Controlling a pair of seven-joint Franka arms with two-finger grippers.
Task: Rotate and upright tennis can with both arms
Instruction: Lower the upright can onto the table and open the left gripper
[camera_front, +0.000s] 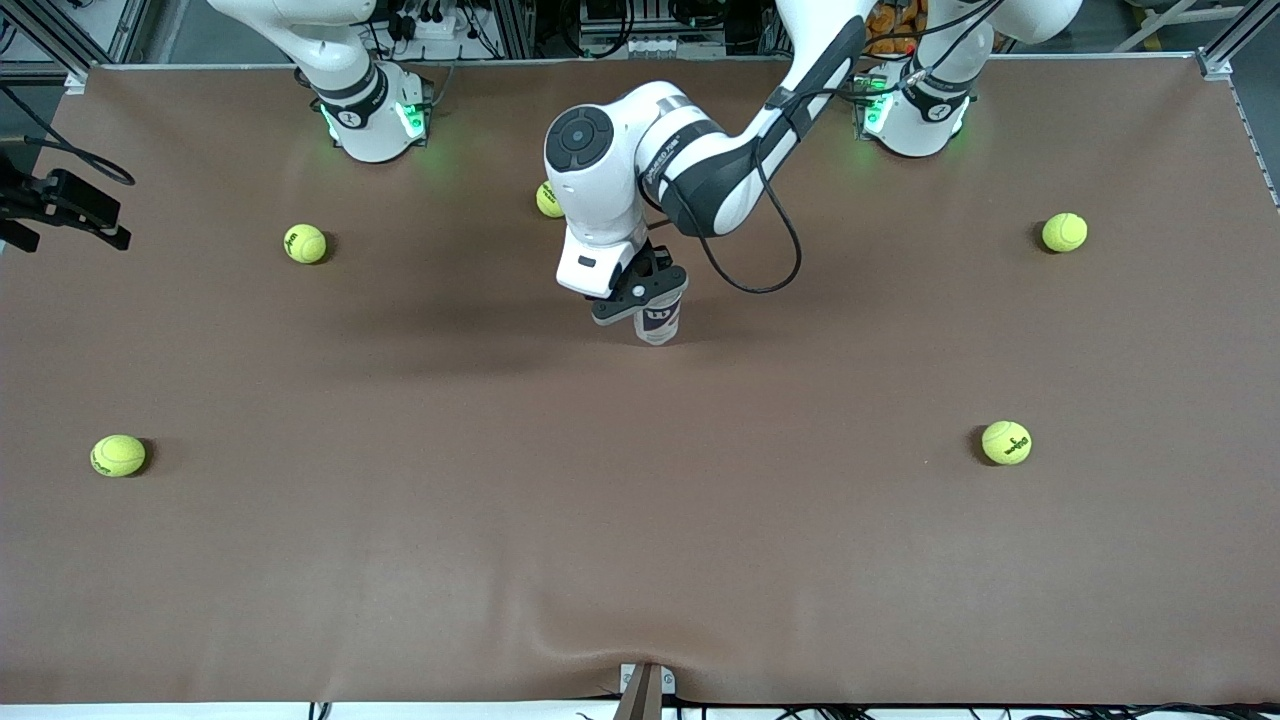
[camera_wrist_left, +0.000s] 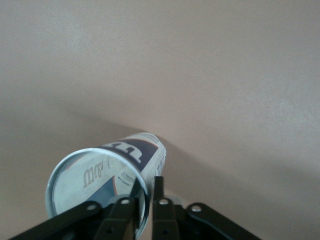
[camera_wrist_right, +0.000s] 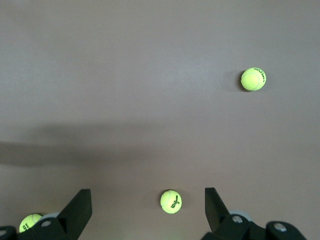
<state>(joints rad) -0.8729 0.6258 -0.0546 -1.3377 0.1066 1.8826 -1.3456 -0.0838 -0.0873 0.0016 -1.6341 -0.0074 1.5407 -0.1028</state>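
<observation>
Standing upright near the middle of the table (camera_front: 400, 560), the tennis can (camera_front: 657, 322) sits directly under the left gripper (camera_front: 640, 298), whose 2 fingers (camera_wrist_left: 159, 192) pinch the metal rim at its open top. In the left wrist view the can's wall (camera_wrist_left: 141, 159) runs down and away from the fingertips to the cloth, and the jaws stand narrow, closed on that rim edge.

The can is clear, thin plastic and looks empty, so it is probably very light, easy to topple, slick on the label, and liable to dent if squeezed mid-wall. The stiff rim or the base end seems the safest hold, and letting go should be slow and straight up.

The right gripper (camera_wrist_right: 148, 212) waits high over 3 tennis balls (camera_wrist_right: 171, 201), its jaws wide apart and holding nothing.
</observation>
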